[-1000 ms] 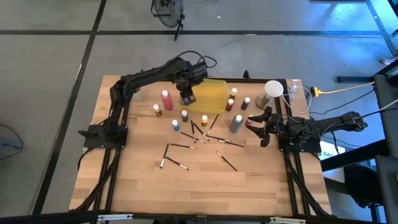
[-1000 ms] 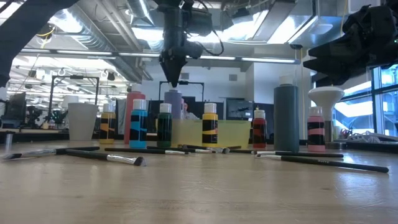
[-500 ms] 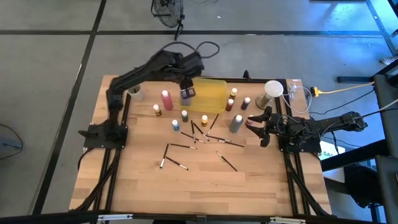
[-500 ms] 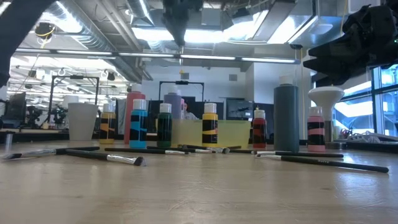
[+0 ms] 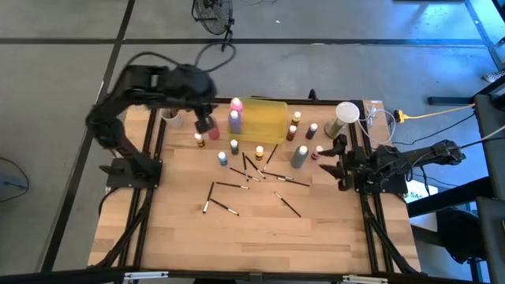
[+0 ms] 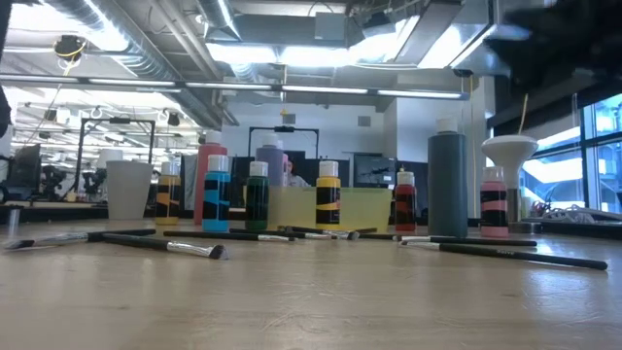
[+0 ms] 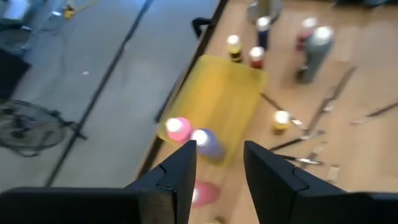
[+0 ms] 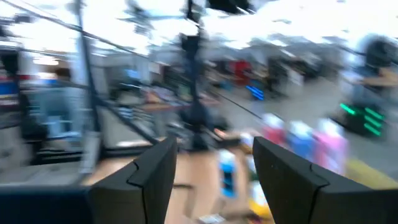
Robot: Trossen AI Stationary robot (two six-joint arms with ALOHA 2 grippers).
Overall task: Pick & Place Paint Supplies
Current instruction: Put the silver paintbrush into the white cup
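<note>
At the left end of the translucent yellow tray (image 5: 268, 120) stand a purple squeeze bottle (image 5: 234, 121) and a pink-capped one (image 5: 236, 104). Another pink bottle (image 5: 213, 133) stands on the table beside the tray. My left gripper (image 7: 217, 163) hangs open and empty high above this bottle (image 7: 202, 193), left of the tray. The grey bottle (image 5: 299, 156), several small white-capped paint bottles (image 5: 234, 147) and thin brushes (image 5: 252, 170) stand or lie mid-table. My right gripper (image 5: 336, 163) waits open at the right edge, near a small red bottle (image 5: 318, 153).
A pale cup (image 5: 346, 113) stands at the far right and another (image 5: 170, 118) at the far left. Brushes lie scattered toward the table's middle (image 6: 165, 243). The near half of the wooden table (image 5: 260, 237) is bare wood.
My left gripper has risen from just above the purple bottle at the tray's left end and drawn back toward the table's left edge, leaving the low view. The purple bottle stays upright in the tray. My right gripper has tipped its fingers upward a little.
</note>
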